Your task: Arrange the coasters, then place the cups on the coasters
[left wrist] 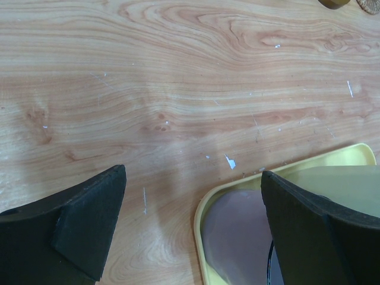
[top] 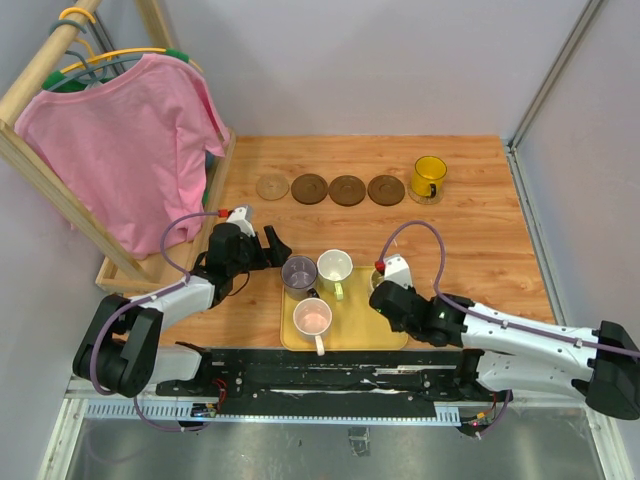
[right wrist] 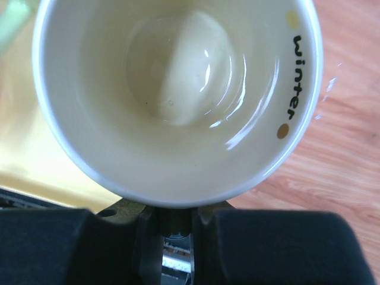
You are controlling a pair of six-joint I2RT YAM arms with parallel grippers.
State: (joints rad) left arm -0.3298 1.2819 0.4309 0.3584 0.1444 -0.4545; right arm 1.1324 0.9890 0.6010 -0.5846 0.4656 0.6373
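Cream cup (right wrist: 178,89) clamped in right end effector (right wrist: 175,231), empty coasters (top: 386,189) straight ahead. Left end effector (left wrist: 196,228) spread apart.

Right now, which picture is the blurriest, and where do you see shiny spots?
Right wrist view: the cream cup fills the frame, white glare streaks shine inside it, and the right gripper below is a blurred dark block. Left wrist view: the table shows sharp grain, the left gripper looks dark. Top external view: even light, faint shadows.
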